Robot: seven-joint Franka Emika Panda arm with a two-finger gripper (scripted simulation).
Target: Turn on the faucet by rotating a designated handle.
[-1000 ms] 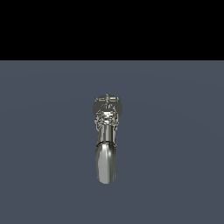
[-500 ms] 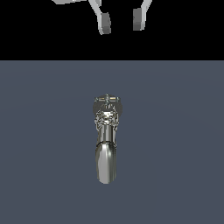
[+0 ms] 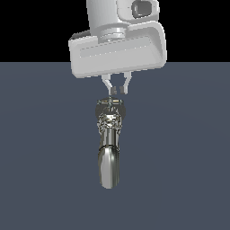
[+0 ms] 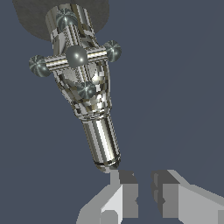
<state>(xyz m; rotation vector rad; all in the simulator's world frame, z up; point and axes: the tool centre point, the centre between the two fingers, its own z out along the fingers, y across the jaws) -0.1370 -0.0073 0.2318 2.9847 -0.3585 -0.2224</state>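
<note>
The chrome faucet point(image 3: 109, 152) lies on the grey floor, its long smooth spout pointing toward the exterior camera and its bumpy body at the far end. The thin crossbar handle point(image 3: 111, 101) caps that ornate end. My gripper point(image 3: 119, 91) hangs just above the handle, fingers nearly together with nothing between them. In the wrist view the faucet point(image 4: 94, 109) takes up the left and middle, with a ball-tipped crossbar point(image 4: 76, 56) across its wide part. My gripper point(image 4: 145, 192) shows a narrow gap, one fingertip point(image 4: 127, 183) close beside the tube's end.
The flat grey floor point(image 3: 179, 157) spreads all around the faucet. The white hand body point(image 3: 117, 47) fills the upper middle of the exterior view. A dark round base plate is at the faucet's wide end.
My gripper has come down from the top of the exterior view to just above the handle. Its fingers, wide apart before, have closed to a narrow gap. The faucet has not moved.
</note>
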